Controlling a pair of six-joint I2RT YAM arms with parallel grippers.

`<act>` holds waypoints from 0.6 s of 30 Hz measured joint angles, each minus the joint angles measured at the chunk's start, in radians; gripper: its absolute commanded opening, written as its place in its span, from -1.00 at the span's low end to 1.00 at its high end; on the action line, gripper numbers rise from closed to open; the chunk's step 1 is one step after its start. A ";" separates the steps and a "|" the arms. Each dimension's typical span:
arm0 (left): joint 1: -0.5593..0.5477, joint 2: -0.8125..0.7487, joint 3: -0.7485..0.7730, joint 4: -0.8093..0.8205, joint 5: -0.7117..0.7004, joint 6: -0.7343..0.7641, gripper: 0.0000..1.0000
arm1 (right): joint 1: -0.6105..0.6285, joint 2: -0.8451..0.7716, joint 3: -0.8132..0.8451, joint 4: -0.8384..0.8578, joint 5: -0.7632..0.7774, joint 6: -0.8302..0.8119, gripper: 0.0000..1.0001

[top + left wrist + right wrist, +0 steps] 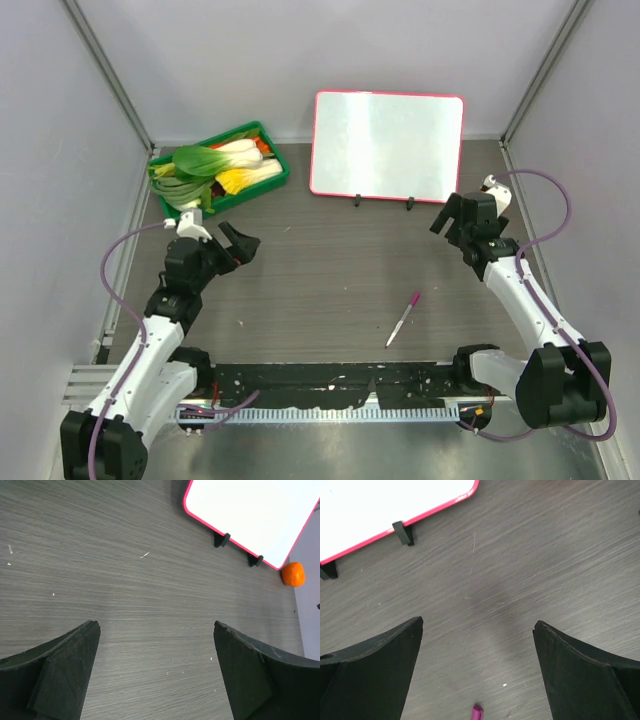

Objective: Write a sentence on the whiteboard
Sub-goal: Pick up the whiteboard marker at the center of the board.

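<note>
The whiteboard [388,146] stands on two black feet at the back centre, with a pink-red frame; its white face shows no sentence. It also shows in the left wrist view [250,510] and the right wrist view [385,505]. A magenta marker [403,319] lies on the table in front, and its tip shows in the right wrist view [477,712]. My left gripper [247,243] [155,625] is open and empty over bare table. My right gripper [445,216] [479,622] is open and empty, near the board's right foot and beyond the marker.
A green tray [250,196] of leafy vegetables sits at the back left. A small orange round object [292,574] lies just past the board's right corner. Grey walls close in the table on the left, right and back.
</note>
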 measured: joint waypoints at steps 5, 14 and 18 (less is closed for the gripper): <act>0.000 0.030 0.024 -0.008 0.019 -0.001 0.99 | 0.000 0.000 -0.001 -0.054 -0.053 0.023 0.93; -0.018 0.253 0.107 -0.018 0.119 0.047 0.99 | 0.000 0.015 -0.006 -0.105 -0.126 0.025 0.93; -0.162 0.390 0.256 -0.085 0.047 0.100 0.99 | 0.000 0.014 -0.006 -0.117 -0.131 0.018 0.93</act>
